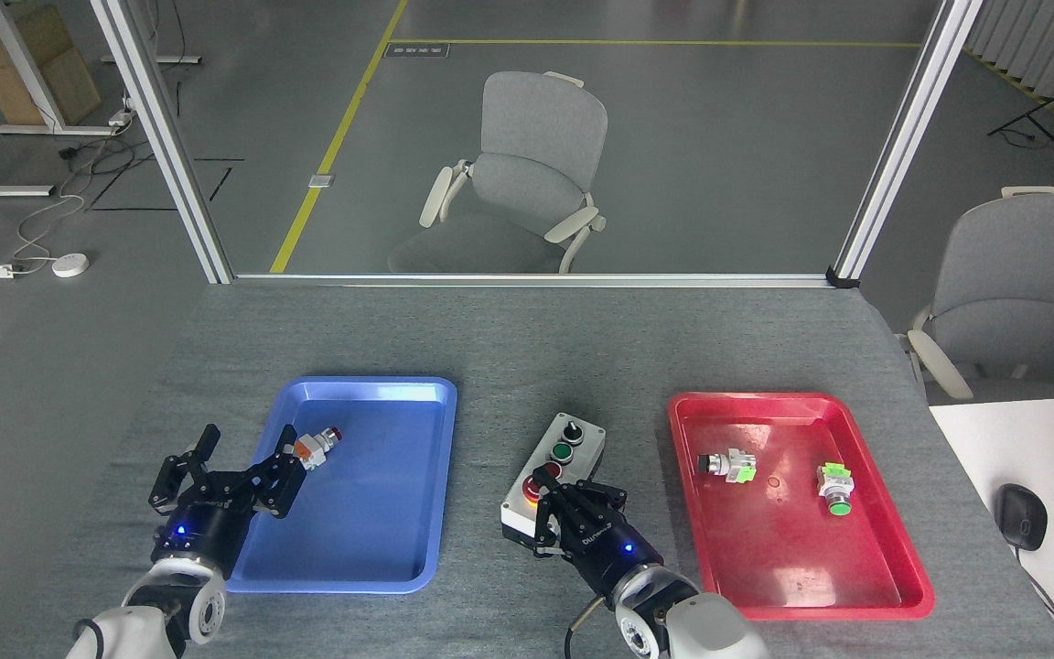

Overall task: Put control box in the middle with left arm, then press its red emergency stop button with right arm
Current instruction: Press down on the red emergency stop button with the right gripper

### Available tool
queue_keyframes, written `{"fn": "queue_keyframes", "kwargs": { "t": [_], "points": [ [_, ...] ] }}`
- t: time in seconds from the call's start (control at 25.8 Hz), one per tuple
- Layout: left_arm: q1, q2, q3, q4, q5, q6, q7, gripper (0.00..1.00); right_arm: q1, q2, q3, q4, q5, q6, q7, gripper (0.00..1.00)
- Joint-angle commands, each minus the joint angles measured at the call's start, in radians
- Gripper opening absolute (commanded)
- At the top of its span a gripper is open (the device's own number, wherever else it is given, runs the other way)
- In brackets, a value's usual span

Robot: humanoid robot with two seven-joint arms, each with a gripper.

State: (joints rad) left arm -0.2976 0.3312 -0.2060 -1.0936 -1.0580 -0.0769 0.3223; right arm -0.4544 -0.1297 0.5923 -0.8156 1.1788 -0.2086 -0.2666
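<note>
Grey textured cloth covers your tabletop (509, 339), with a blue tray (371, 549) on the left and a red tray (893, 586) on the right. Between them, on the bare cloth, you see the control box (586, 439) lying at a slant, its far end tipped toward the red tray. Along its pale top run a black knob (570, 427), a green button (563, 452) and a smaller red button (550, 470).

Your right pincer (547, 502) sits over the near end of the box, its dark fingers drawn close together on top of the red emergency stop button (533, 491), of which a good part still shows. You cannot tell whether the button is pressed down.

Your left pincer (243, 458) hangs at the left rim of the blue tray, spread wide and holding nothing. Just beyond its right finger, an orange-white push-button (317, 443) lies inside the tray. In the red tray lie two more loose buttons, one black-capped (726, 464) and one green-capped (835, 487), well apart from each other.
</note>
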Motion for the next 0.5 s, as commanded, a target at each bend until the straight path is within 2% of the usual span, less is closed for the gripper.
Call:
{"fn": "queue_keyframes", "kwargs": {
  "t": [0.0,0.31,0.46],
  "points": [
    [0.003,-0.004,0.016,-0.003,0.009,-0.004,-0.002,1.0,0.0,0.002,0.006,0.001,0.004,-0.028,0.006,0.0],
    [0.015,-0.02,0.063,-0.003,0.032,-0.011,-0.002,1.0,0.0,0.012,0.004,0.038,0.004,-0.046,0.006,0.0],
    [0.015,-0.021,0.068,-0.003,0.042,-0.006,-0.002,1.0,-0.003,0.015,0.007,0.11,0.004,-0.044,0.006,0.0]
  ]
}}
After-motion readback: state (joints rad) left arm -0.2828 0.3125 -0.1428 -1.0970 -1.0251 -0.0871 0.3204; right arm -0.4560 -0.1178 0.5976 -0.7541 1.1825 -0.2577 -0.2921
